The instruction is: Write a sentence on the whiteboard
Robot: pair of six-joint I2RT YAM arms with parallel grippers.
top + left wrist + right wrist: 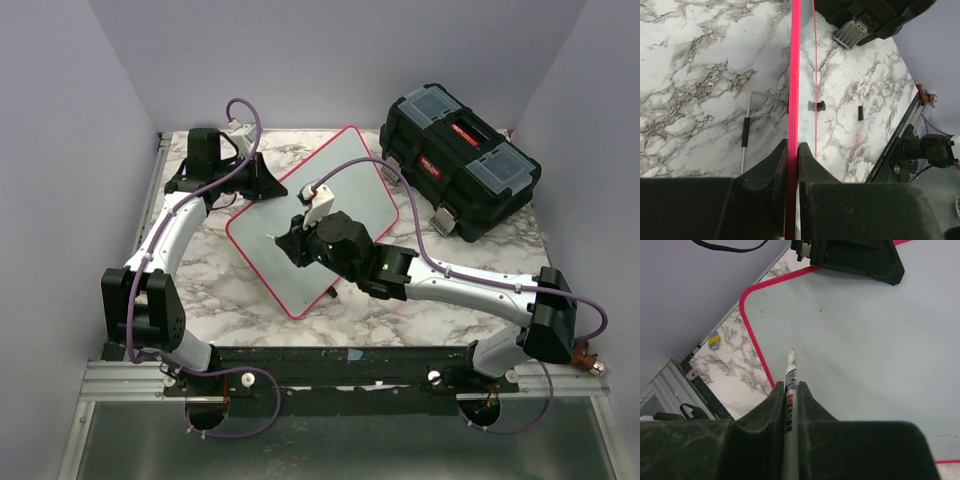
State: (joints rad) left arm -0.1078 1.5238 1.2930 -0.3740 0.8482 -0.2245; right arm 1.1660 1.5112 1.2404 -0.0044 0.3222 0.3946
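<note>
One whiteboard [265, 265], one marker [790, 385], one black toolbox [460, 160].

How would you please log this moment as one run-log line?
left fingers: shut on whiteboard rim | right fingers: shut on marker | marker tip: over whiteboard, contact unclear | sentence: none visible

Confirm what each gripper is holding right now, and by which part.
Left gripper clamps the whiteboard by its red-pink edge. Right gripper grips a marker by its barrel, tip sticking out toward the board.
</note>
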